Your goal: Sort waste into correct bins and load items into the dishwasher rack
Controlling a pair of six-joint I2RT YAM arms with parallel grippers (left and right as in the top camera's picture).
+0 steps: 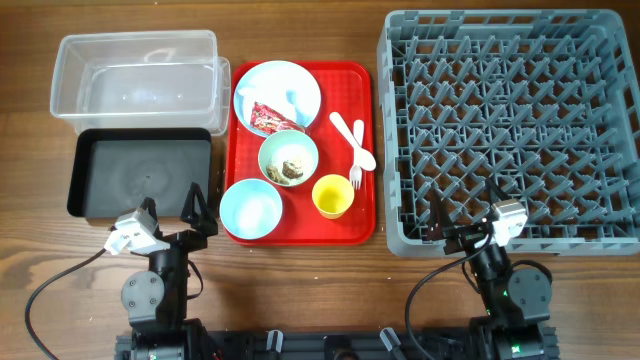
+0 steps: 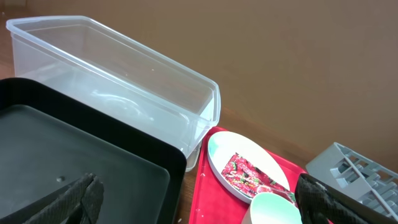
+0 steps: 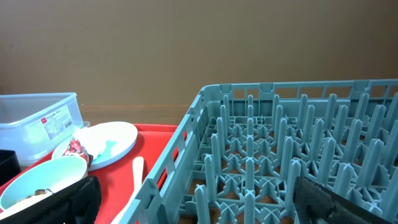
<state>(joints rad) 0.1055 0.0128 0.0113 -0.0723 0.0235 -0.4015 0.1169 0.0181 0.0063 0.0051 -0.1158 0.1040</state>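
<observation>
On a red tray (image 1: 300, 232), a light blue plate (image 1: 277, 82) holds the red wrapper (image 1: 268, 118) and a pale crumpled piece (image 1: 297, 101). A pale green bowl (image 1: 289, 158) holds brownish scraps. A light blue bowl (image 1: 251, 209), a yellow cup (image 1: 332, 195), a white spoon (image 1: 348, 130) and a fork (image 1: 356, 172) lie there too. The clear tub (image 1: 135, 75) and the black tray (image 1: 140, 175) are at left, the grey rack (image 1: 510, 130) at right. My left gripper (image 1: 198, 212) (image 2: 199, 208) is open and empty by the black tray's near right corner. My right gripper (image 1: 465, 222) (image 3: 199, 205) is open and empty at the rack's near left corner.
The wood table's front edge runs just below both arm bases. Cables trail from each arm across the near table. The rack's lattice wall (image 3: 180, 146) stands between my right gripper and the red tray.
</observation>
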